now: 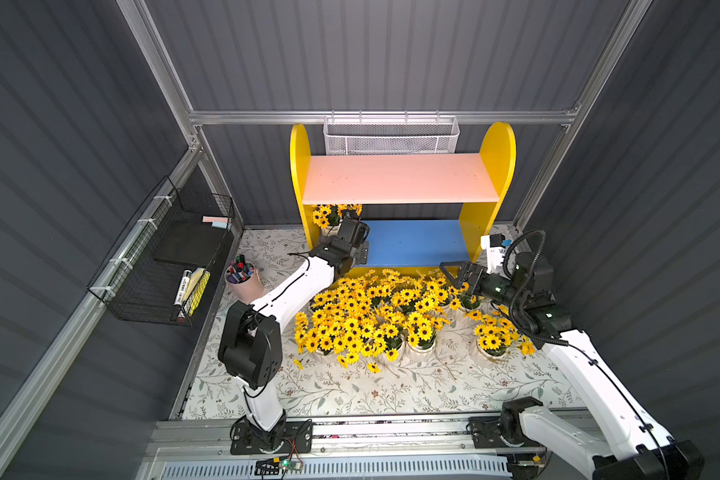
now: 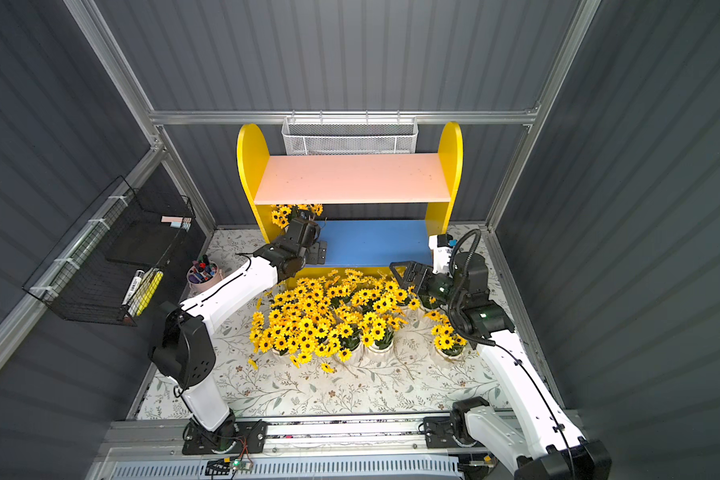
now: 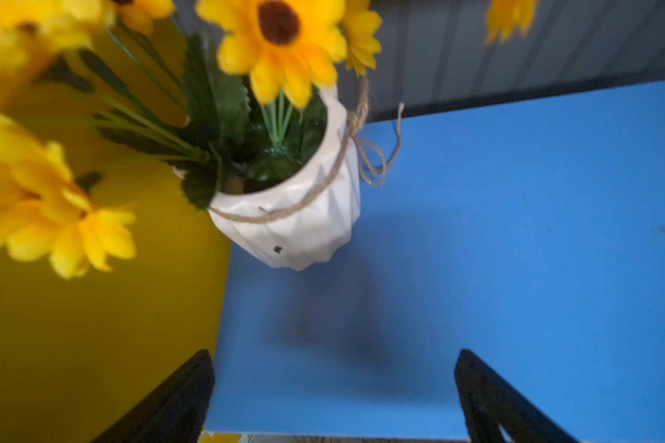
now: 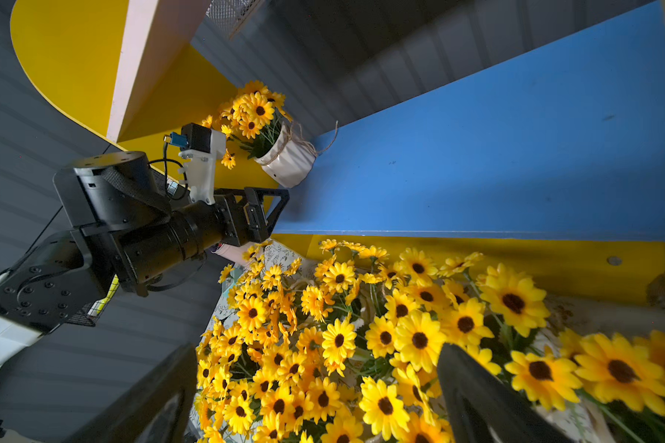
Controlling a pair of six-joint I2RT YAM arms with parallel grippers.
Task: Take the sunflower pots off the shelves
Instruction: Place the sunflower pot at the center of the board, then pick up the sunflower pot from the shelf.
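last one standing: a single sunflower pot [image 3: 296,230] is left on the shelves [image 1: 497,153], at the left end of the blue lower board [image 1: 412,241]. it sits close against the yellow side panel [image 3: 93,326] and beneath the pink upper board [image 1: 400,178]; whether it touches the panel i cannot tell. the left gripper [image 3: 334,356] faces it from just short, jaws spread wide and empty. all the other pots [image 1: 371,316] crowd the table [image 1: 391,390] right in front of the shelves. the right gripper [image 4: 315,353], likewise spread and holding nothing, hovers over the right edge of that crowd.

the tight corner looks the main hazard. there seems little room between pot and panel for a finger, so a straight push in could strike the panel or shove the pot back rather than straddle it. the blooms lean out over the rim, and jaws closing high would likely pinch stems instead of the ribbed white wall, letting the pot swing or drop. a loose twine bow [image 3: 377,161] hangs at the pot's side and could snag. a tall lift would press the flowers into the board overhead. on the way out the arm must cross the packed pots, where a low carry could topple some. open space near the shelves for setting this one down looks scarce.
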